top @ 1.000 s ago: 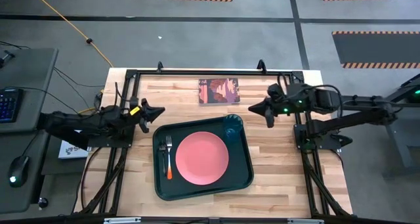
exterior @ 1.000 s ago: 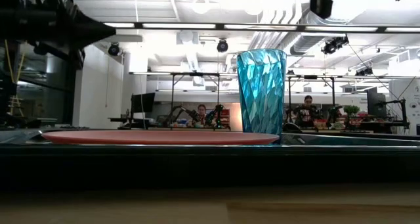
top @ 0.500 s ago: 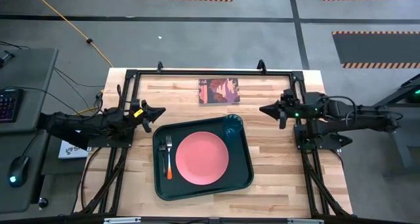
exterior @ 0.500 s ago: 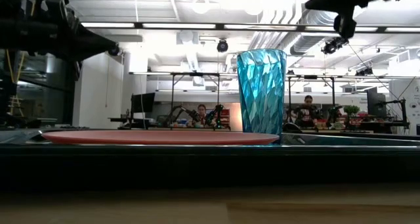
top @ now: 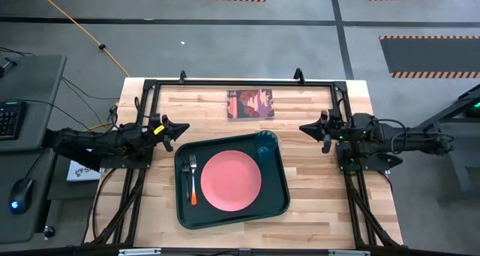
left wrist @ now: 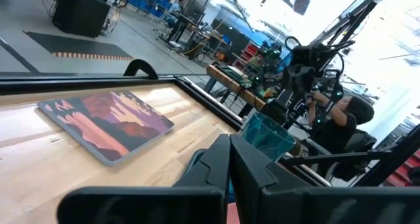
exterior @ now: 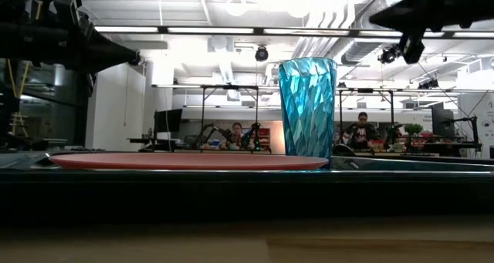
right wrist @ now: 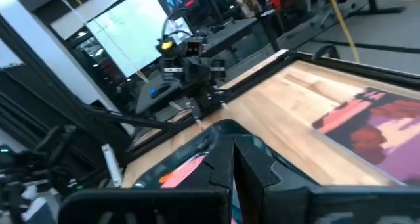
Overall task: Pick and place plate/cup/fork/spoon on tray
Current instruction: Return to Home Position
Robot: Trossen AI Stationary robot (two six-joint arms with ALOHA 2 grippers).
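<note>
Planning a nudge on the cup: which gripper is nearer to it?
Right. The right gripper sits off the tray's cup-side corner, a short gap from the cup; the left gripper is across the tray, farther away.

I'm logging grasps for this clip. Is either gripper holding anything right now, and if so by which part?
Nothing is held. The left gripper and right gripper are shut and empty, beside the tray.
</note>
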